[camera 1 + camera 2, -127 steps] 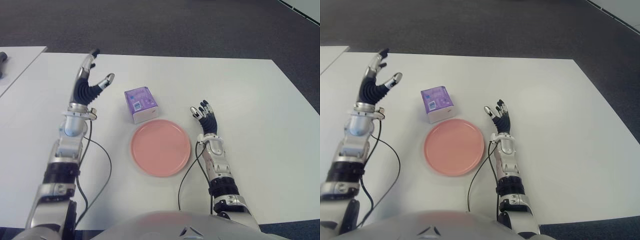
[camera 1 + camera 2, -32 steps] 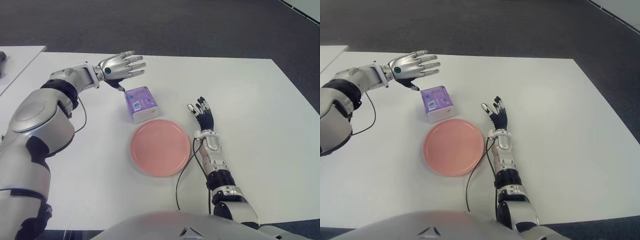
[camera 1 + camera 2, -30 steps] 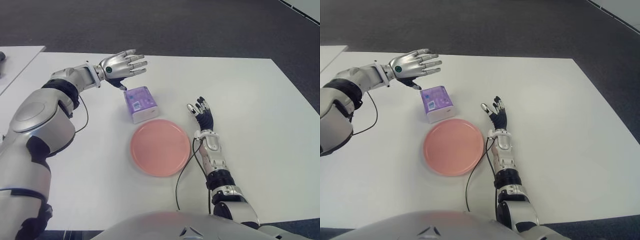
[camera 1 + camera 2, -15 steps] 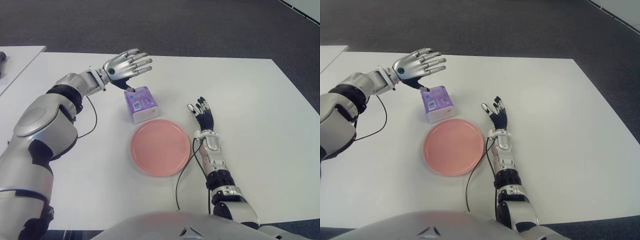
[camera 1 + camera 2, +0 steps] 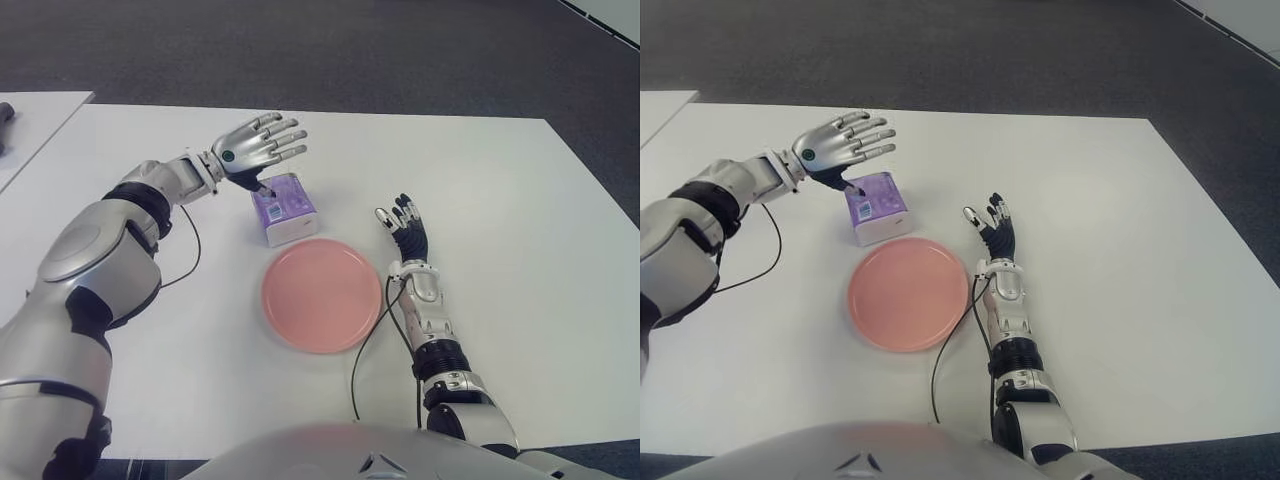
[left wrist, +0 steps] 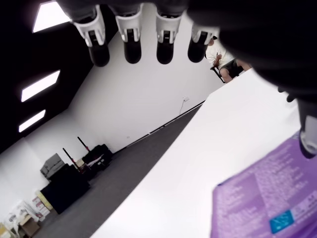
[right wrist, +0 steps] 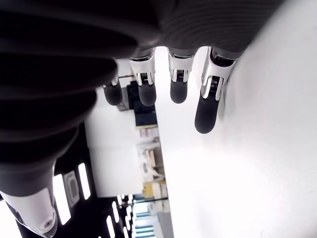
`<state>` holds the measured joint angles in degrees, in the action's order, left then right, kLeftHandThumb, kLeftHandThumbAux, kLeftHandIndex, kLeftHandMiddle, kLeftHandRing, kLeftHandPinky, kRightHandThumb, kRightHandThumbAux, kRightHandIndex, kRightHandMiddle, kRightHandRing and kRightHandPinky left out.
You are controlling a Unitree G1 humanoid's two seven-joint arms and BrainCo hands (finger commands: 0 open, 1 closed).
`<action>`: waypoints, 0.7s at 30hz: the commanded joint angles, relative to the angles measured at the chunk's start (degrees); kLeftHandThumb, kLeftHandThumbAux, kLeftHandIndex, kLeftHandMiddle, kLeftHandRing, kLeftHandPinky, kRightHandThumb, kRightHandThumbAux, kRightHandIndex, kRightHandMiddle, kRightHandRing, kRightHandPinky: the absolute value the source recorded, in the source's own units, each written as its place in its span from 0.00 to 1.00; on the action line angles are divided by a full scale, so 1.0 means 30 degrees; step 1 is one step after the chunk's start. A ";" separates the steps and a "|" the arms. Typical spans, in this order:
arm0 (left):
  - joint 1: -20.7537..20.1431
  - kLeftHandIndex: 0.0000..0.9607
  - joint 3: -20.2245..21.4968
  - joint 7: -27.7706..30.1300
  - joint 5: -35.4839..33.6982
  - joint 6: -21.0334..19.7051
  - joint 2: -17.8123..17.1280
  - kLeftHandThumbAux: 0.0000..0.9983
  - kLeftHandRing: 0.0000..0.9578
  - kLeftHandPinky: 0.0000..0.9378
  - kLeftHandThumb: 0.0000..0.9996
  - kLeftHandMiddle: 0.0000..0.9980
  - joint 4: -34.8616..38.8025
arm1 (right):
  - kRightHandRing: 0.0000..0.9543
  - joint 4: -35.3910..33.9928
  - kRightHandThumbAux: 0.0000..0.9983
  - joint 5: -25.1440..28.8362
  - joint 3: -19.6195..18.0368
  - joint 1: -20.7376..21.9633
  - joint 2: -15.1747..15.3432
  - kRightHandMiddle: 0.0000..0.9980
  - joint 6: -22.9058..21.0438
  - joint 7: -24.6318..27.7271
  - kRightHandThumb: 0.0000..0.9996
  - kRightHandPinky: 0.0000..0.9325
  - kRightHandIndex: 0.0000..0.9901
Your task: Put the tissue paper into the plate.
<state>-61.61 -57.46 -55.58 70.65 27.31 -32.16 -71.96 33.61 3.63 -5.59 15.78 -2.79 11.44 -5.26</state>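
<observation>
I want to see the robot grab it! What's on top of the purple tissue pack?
The left hand hovers over the tissue pack, fingers spread, thumb pointing down at its top. Whether the thumb touches it cannot be seen. Nothing else lies on it.

Left hand [image 5: 252, 148] left of centre, arm stretched rightward, palm down, fingers [image 6: 132, 45] spread, thumb pointing down. Right hand [image 5: 407, 228] at right, forearm low, fingers [image 7: 205, 101] extended, relaxed, holding nothing.

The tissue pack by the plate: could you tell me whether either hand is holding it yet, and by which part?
Nothing is held. The left hand is spread open over the tissue pack, thumb at its top; the right hand is open beside the plate.
</observation>
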 commanded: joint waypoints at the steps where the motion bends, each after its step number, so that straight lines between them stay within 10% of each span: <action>1: 0.0664 0.00 -0.0436 0.0555 0.0300 0.0365 0.0118 0.44 0.00 0.00 0.10 0.00 0.0005 | 0.00 0.1111 0.66 0.0035 -0.0098 -0.1267 -0.0116 0.00 -0.1106 -0.0015 0.20 0.01 0.00; 21: 0.0299 0.00 -0.2544 0.0712 0.2142 0.0346 -0.0478 0.50 0.00 0.00 0.02 0.00 -0.0361 | 0.00 0.0767 0.66 0.0079 -0.0107 -0.1527 -0.0031 0.00 -0.1173 0.0109 0.20 0.01 0.00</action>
<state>-60.90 -63.83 -54.69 75.47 28.30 -32.85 -72.31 33.16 3.65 -5.59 15.39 -2.50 11.45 -4.91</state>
